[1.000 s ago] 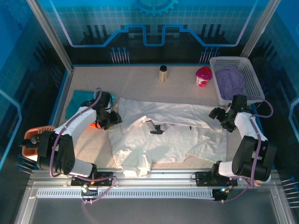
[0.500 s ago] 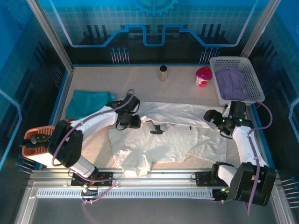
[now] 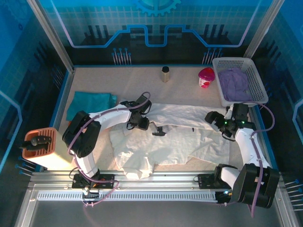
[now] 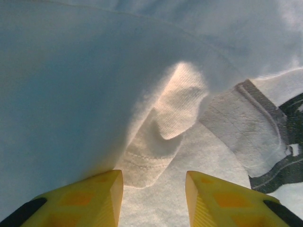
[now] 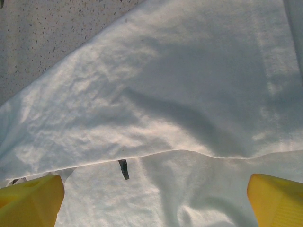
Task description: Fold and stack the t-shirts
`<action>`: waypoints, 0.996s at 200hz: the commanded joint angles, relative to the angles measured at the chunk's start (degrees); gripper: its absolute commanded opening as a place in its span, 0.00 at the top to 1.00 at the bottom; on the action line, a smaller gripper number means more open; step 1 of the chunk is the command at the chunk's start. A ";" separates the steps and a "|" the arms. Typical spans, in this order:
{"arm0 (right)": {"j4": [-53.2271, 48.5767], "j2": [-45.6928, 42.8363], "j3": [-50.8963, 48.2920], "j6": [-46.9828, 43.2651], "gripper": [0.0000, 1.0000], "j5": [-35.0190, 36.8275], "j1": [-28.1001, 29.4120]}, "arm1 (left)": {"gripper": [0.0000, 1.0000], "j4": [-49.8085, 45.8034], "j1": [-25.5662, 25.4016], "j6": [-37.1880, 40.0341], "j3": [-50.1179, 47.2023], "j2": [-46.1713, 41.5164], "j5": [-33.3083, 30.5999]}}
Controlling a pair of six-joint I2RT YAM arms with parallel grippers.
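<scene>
Left wrist: left jaws part-open over white shirt [image 4: 156, 118] fold, gripping nothing; right jaws wide, empty.

I've got the white t-shirt [image 3: 175, 142] spread across the middle of the table [image 3: 189, 80], partly folded and rumpled, with its near-left corner bunched into a crumpled heap. A dark print [image 3: 158, 131] shows near its centre. From the left wrist I see a stitched hem curled over into a soft fold. The teal t-shirt [image 3: 90, 101] lies flat at the left, near the white one's far-left corner.
</scene>
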 commanded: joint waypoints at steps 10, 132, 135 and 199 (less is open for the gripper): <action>0.77 0.57 -0.20 0.62 0.00 -1.47 0.76 | 0.61 0.01 -1.14 0.53 1.63 2.19 -2.34; 0.93 1.63 -0.15 0.71 0.01 -2.46 0.82 | 0.90 -9.37 -1.84 -2.74 7.18 3.59 -5.35; 0.96 1.63 -0.13 0.74 0.01 -2.40 0.79 | 0.90 -10.14 -1.90 -2.89 7.62 3.57 -5.18; 1.74 3.21 0.23 1.06 0.02 -3.55 0.79 | 0.89 -26.34 -4.80 -5.39 14.92 4.53 -2.69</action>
